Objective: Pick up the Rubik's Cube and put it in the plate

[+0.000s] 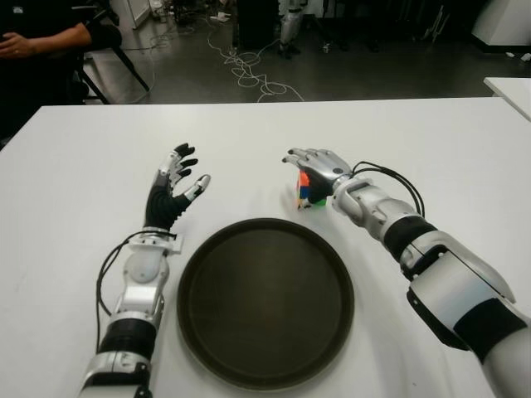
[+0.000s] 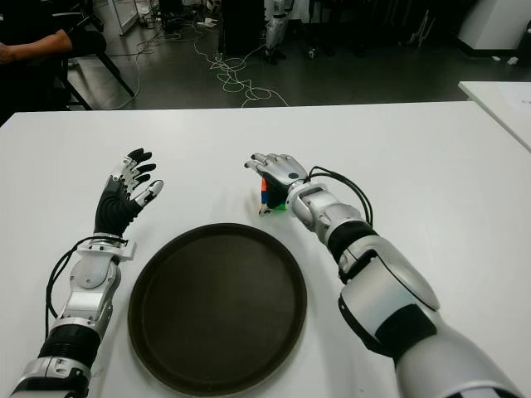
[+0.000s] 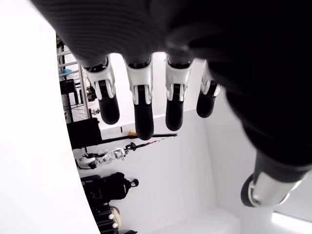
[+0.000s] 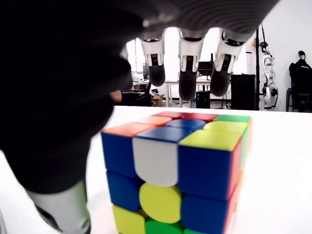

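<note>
While the Rubik's Cube [image 1: 305,192] sat on the white table [image 1: 75,166] just past the plate [image 1: 265,303], at about one o'clock from its centre, the right hand [image 1: 319,170] hovered over it with fingers [image 4: 188,78] extended above the top face, not yet closed. The left hand [image 1: 170,195] showed at ten o'clock from the plate, fingers spread and empty. If the fingers closed unevenly, they could probably tip or shove the cube away, since nothing braced its far side.
</note>
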You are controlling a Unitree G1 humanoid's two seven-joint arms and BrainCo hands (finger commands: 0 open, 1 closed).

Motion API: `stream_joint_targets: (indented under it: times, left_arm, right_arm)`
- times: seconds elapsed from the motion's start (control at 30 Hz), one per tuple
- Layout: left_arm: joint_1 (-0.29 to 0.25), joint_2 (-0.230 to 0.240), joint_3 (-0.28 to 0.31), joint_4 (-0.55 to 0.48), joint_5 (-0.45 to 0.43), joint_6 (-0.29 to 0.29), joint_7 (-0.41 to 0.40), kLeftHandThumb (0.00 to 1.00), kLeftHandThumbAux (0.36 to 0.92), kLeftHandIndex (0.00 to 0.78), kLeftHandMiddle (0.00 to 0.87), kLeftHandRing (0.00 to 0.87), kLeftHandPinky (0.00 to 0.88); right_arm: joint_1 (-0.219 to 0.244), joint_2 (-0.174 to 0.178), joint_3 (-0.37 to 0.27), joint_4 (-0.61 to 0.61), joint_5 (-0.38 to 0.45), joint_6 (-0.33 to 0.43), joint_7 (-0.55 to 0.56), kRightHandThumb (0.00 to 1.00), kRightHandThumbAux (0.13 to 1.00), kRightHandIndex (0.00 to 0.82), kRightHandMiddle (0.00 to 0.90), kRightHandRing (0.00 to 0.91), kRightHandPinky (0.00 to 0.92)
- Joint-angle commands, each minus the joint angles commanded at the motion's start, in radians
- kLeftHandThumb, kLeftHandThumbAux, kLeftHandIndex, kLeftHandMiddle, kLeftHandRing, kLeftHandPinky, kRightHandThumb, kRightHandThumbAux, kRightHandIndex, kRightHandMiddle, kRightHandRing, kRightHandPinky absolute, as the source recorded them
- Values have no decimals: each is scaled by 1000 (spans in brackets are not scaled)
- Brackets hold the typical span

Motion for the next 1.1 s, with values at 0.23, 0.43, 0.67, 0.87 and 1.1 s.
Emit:
stream_joint_targets:
  times: [0.23,0.43,0.67,0.87,1.1]
  left_arm:
    - [6,-1,-1,-18,-3,13,-3,17,642,119,166,160,143]
    - [13,-2,-2,-29,-2,18,-1,26,632,119,168,165,148]
    - [19,1,-4,-44,4,33,1,2,617,112,150,145,136]
    - [20,1,-4,-47,7,37,5,10,607,115,161,161,150]
    - [17,3,-2,-39,10,22,9,34,610,124,178,175,154]
  right_arm:
    - [-2,0,-44,14,40,-2,42,0,775,82,98,147,193]
    - [-5,-3,-68,20,64,-3,74,0,763,86,112,161,199]
    - [-15,-10,-84,23,81,9,123,0,755,80,98,136,156]
    - [-23,-15,-86,25,71,35,129,0,752,79,91,127,126]
    - [-31,-32,-68,30,45,70,80,0,738,84,101,132,107]
